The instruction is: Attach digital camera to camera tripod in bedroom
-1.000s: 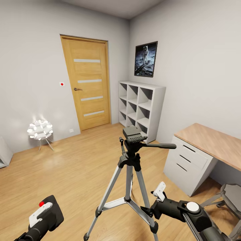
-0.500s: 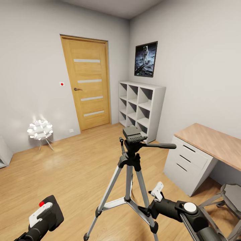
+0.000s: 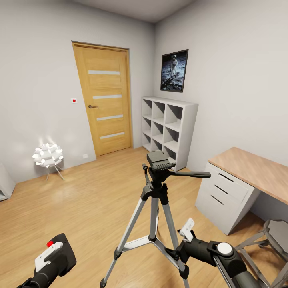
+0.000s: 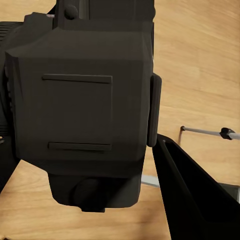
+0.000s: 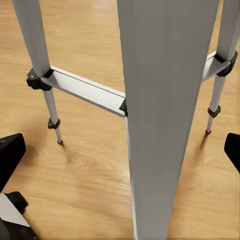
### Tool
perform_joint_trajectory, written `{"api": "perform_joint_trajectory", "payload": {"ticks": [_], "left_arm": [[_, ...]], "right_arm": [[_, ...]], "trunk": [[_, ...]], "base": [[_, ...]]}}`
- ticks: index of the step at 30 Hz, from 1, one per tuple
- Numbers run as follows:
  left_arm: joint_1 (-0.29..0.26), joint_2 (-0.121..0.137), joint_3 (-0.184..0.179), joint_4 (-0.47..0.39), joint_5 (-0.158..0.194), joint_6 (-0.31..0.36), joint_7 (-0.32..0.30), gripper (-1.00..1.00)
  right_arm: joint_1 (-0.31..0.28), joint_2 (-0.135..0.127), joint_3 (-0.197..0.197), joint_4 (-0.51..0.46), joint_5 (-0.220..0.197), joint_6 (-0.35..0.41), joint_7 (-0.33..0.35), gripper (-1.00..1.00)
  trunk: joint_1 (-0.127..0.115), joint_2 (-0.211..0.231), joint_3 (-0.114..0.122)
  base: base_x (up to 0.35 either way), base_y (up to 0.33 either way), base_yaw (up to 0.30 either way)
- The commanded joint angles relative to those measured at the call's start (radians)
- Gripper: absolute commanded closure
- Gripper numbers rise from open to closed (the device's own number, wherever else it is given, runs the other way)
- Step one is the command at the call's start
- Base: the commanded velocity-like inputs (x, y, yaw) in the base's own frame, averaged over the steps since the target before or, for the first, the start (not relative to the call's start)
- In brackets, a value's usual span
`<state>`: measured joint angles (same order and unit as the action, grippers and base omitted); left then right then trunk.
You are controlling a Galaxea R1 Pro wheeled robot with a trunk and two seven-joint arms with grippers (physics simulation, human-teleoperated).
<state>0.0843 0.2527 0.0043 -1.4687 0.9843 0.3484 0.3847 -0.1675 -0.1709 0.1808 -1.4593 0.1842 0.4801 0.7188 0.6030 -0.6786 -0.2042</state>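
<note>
At the lower left of the head view, the digital camera [image 3: 60,250] sits held tight in the left gripper [image 3: 54,260], low beside the camera tripod [image 3: 156,200], while the right gripper [image 3: 185,236] hangs spread wide by a leg, so I think lifting onto the tripod's black head comes next.

Camera tripod [image 3: 154,216]: 3 silver legs, black joints and head. Digital camera [image 3: 60,254]: black, red button. Door [image 3: 105,100]: honey wood, 4 pale horizontal strips. Cube shelf [image 3: 168,130]: white. Desk [image 3: 252,170]: light wood top, white drawers. Floor [image 3: 88,204]: light wood planks. Walls: white.
</note>
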Motion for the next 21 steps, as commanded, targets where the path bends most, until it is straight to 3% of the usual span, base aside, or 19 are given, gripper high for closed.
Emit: {"api": "perform_joint_trajectory", "payload": {"ticks": [1,21], "left_arm": [[0.000,0.000,0.000,-0.002,0.007,0.004,0.005,1.00],[0.000,-0.001,0.000,-0.002,0.007,0.004,0.005,1.00]], "right_arm": [[-0.006,0.000,0.000,0.009,0.011,0.000,0.004,-1.00],[-0.016,0.001,-0.005,0.031,0.015,-0.051,-0.006,-1.00]], "trunk": [[0.000,-0.001,-0.001],[0.000,-0.001,-0.001]], "base": [[0.000,0.000,0.000],[0.000,0.000,0.000]]}}
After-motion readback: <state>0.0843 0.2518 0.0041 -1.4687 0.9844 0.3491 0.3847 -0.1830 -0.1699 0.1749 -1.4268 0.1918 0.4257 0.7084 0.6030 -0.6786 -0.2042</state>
